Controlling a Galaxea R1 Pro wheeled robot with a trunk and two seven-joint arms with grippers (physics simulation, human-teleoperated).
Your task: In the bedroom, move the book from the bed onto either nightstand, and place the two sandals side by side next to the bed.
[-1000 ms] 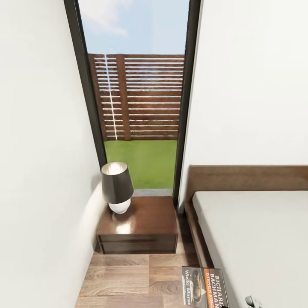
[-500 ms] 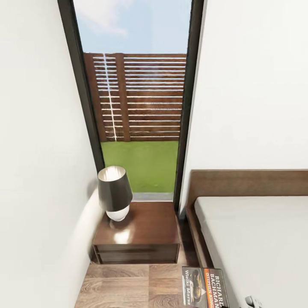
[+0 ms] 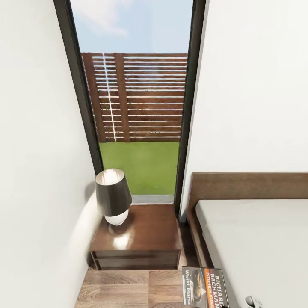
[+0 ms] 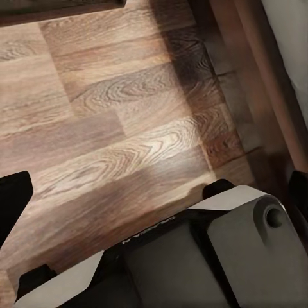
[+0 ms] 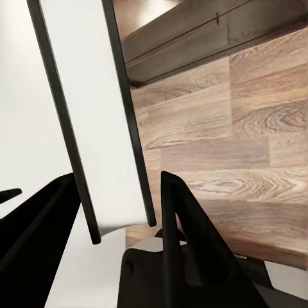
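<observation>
My right fingers [image 5: 115, 218] clamp the paperback book [image 3: 204, 286], one black finger on each side of its pages; in the right wrist view the book [image 5: 96, 122] stands edge-on between them, white pages framed by dark cover lines. In the head view the orange-banded cover hangs low over the wood floor [image 3: 128, 284], just beside the bed [image 3: 256, 244] frame.

The nightstand [image 3: 149, 231] sits ahead of my fingers, against the window [image 3: 137, 98], its glossy tabletop partly taken by a dark-shaded lamp [image 3: 113, 199] on the wall side. My left fingers [image 4: 154, 186] hover over bare floor near the bed frame; they are spread open.

The book looks headed for the tabletop, well short of it yet. The risks, as I judge them: the thick book slipping from a wide grip as I reach forward, its edge catching the nightstand's front if I bring it in too low, or a careless swing knocking the lamp. No sandals appear here.
</observation>
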